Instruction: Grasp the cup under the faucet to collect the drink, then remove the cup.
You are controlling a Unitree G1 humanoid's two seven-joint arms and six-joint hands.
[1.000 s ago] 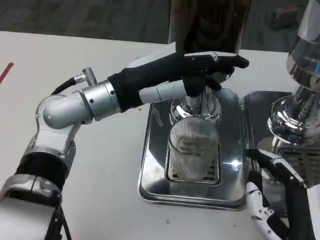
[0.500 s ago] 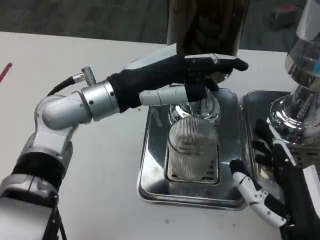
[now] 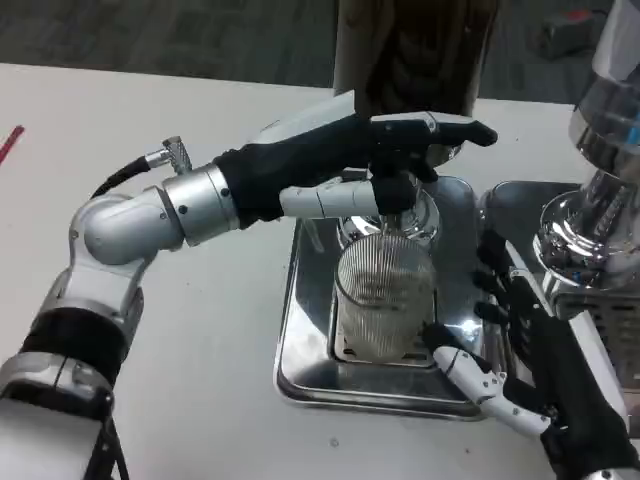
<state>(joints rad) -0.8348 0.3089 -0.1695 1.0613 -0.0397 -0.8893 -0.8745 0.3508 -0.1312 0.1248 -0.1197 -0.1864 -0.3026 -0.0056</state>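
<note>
The left hand (image 3: pixel 400 150) is seen stretched across the top of the faucet (image 3: pixel 392 205), its dark fingers (image 3: pixel 455 130) laid flat over the tap head and its white thumb (image 3: pixel 335 198) pressed against the near side of the chrome column. Whether the tap is truly clasped or only rested upon cannot be told. Directly beneath this hand the cup (image 3: pixel 385 297), clear and finely ribbed, is set upright on the slotted grille of a polished steel drip tray (image 3: pixel 300 345). The cup's rim is found just under the faucet's spout, and the upper part of the faucet is hidden by the hand.

The right hand (image 3: pixel 520 365) is held low, just beside the cup on its right, over the tray's right edge. Its fingers are spread apart, with nothing between them; a white and black thumb (image 3: pixel 465 368) is pointed toward the base of the cup and is seen very near it, though contact cannot be confirmed. The black fingers are raised along the tray's right rim.

Just behind and to the right of the right hand, a second chrome dispenser (image 3: pixel 590 225) is stood on its own steel tray (image 3: pixel 515 205), crowding that side. Behind the left hand a dark, tall container (image 3: pixel 415 50) is placed. Far to the left of the left forearm, a red object (image 3: pixel 10 143) is laid at the edge of the white desk (image 3: pixel 120 400).
</note>
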